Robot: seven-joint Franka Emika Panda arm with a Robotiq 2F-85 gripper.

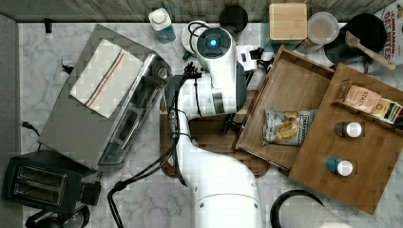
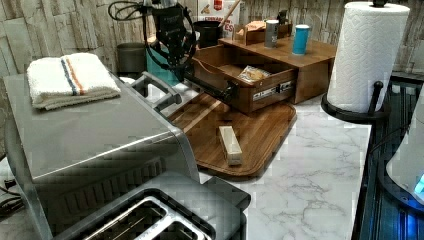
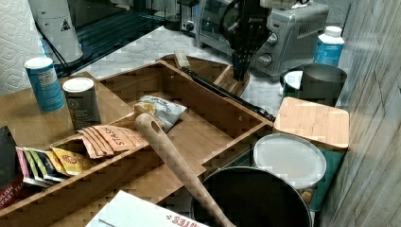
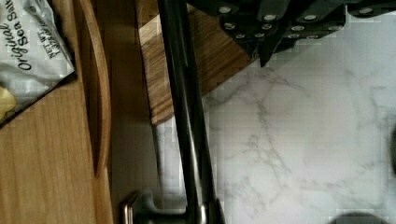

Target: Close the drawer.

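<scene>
Drawer: the drawer (image 1: 285, 97) stands pulled out of its wooden cabinet (image 1: 351, 156), toward the top view's left; its front overhangs a darker rounded tray (image 2: 250, 142) on the marble desk (image 2: 310, 170).
Contents: a chip bag (image 1: 287, 127) lies flat on the drawer's plank bottom, near the cabinet side.
Handle: a dark metal bar handle (image 4: 184, 107) runs along the drawer's outer front face.
Claw: the claw (image 3: 240, 71) hangs just outside the drawer front, at the handle's far end in the left view, well up over the tray and desk.
Claw state: I cannot tell whether its fingers are apart or together.
Relation: the drawer lies on the top view's right of the claw, its front next to it; contact cannot be judged.
Cabinet top: two small bottles (image 1: 347, 129) stand upright.
Surroundings: a toaster oven (image 1: 100, 104) with a folded towel (image 1: 107, 76) sits on the top view's left.
</scene>
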